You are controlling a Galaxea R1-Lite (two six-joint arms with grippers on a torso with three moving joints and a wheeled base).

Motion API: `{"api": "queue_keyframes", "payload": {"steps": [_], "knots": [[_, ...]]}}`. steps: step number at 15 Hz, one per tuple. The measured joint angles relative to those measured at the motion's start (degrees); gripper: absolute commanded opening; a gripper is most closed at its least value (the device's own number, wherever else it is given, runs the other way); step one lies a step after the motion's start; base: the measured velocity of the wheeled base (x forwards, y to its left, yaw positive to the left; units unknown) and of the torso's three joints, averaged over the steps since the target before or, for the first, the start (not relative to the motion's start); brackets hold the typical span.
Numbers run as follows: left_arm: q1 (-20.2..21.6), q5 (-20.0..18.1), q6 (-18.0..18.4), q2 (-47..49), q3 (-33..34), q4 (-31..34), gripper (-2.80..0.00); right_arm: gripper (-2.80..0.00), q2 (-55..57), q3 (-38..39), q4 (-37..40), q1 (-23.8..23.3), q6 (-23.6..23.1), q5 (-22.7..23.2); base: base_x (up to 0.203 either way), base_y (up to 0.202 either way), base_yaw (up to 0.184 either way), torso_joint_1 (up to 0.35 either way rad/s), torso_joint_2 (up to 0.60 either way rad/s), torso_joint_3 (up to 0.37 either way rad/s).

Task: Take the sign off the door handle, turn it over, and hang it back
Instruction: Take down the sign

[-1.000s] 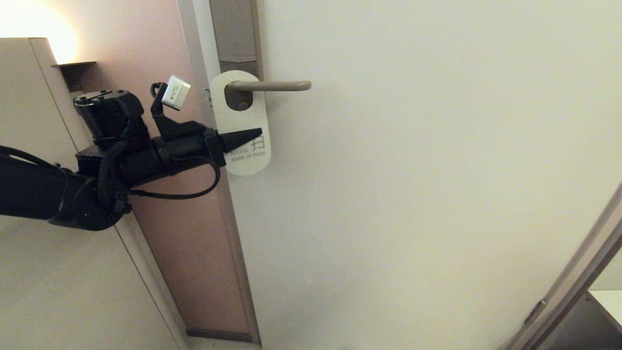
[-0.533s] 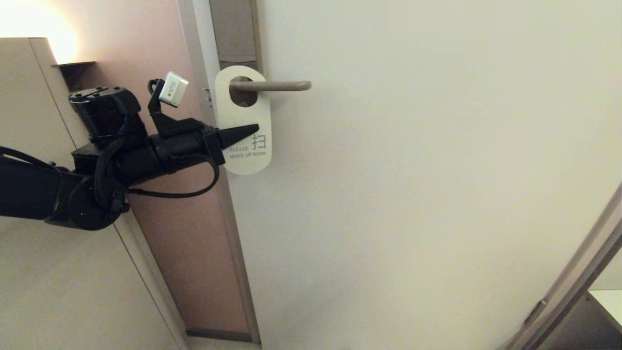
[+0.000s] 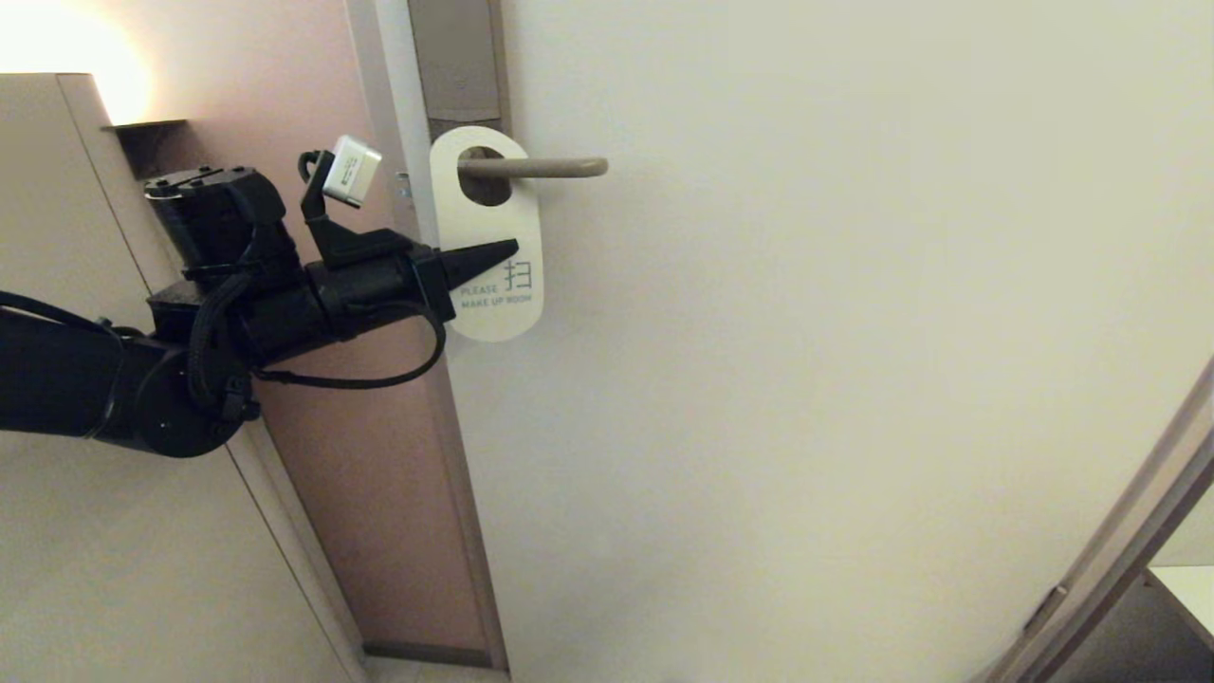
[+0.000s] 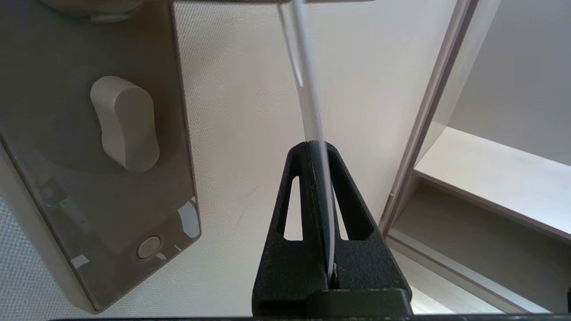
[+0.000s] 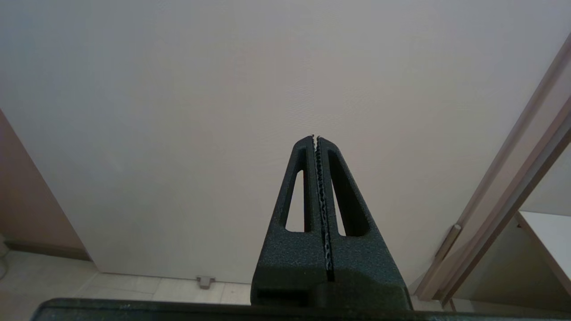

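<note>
The sign shows its white side with a dark character and "PLEASE MAKE UP ROOM". Its hole is round the door handle, a slim bronze-grey lever on the brown backplate. My left gripper is shut on the sign's lower middle, reaching in from the left. In the left wrist view the sign is edge-on between the shut fingers, standing out from the door. My right gripper is shut and empty, low before the door; it is out of the head view.
The cream door fills the head view. The pink wall and door frame are at the left. The thumb-turn knob sits on the backplate below the handle. A shelf unit stands at the right.
My left gripper moved the sign up and then to the right along the handle, away from the backplate. The sign now hangs straighter. The right arm has not moved.
</note>
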Motion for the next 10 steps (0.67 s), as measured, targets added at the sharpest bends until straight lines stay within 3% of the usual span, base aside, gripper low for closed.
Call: {"api": "queue_keyframes", "payload": {"steps": [10], "knots": [[-1.76,5.92,1.28,0.89,-0.16,0.06,-2.80,-2.80,0.02,0.00,0.02,0.02,-0.03,0.00,0.000,0.000,0.000,0.000,0.00,0.000]]}}
